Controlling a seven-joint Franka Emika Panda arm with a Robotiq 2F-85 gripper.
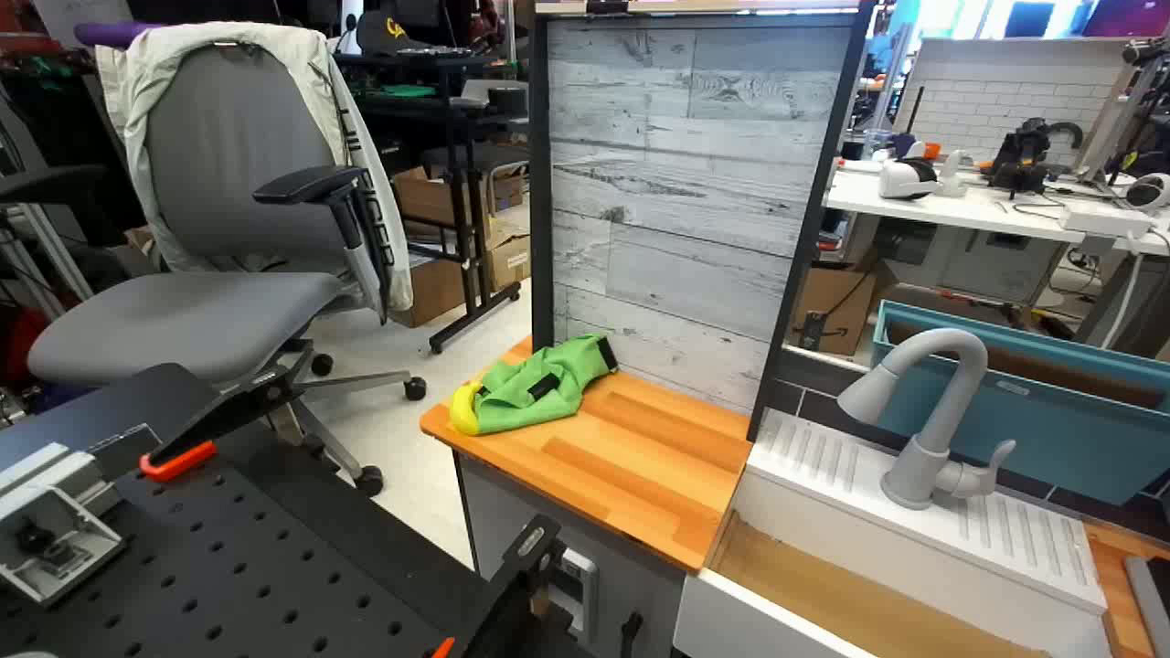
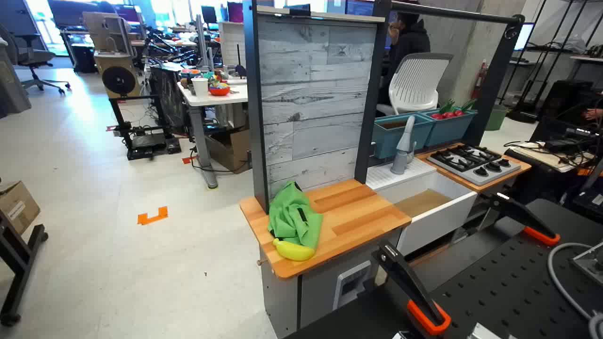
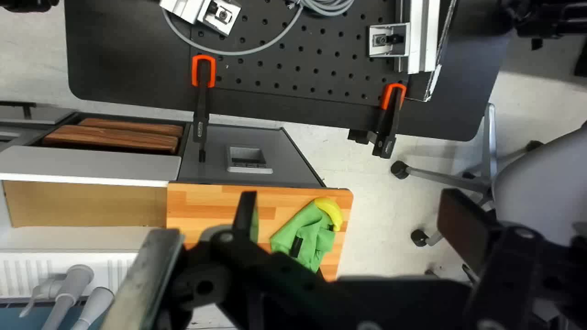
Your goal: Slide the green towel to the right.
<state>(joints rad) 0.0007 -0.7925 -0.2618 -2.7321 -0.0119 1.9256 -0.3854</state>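
Note:
The green towel (image 1: 548, 384) lies crumpled on the wooden countertop (image 1: 649, 457), with dark patches on it. It also shows in an exterior view (image 2: 293, 212) and in the wrist view (image 3: 308, 236). A yellow banana (image 2: 294, 250) lies against the towel's edge near the counter corner. The banana also shows in the wrist view (image 3: 331, 211). My gripper (image 3: 349, 199) shows only in the wrist view. Its fingers are wide apart with nothing between them, and it is well above the counter. Its dark body hides part of the counter and the towel's lower edge.
A grey plank-pattern panel (image 1: 686, 183) rises behind the countertop. A white sink (image 2: 438, 207) with a grey faucet (image 1: 937, 411) adjoins it, then a stove (image 2: 473, 162). A black perforated table (image 1: 256, 548) with orange-tipped clamps (image 2: 414, 292) faces the counter. A grey chair (image 1: 238, 183) stands nearby.

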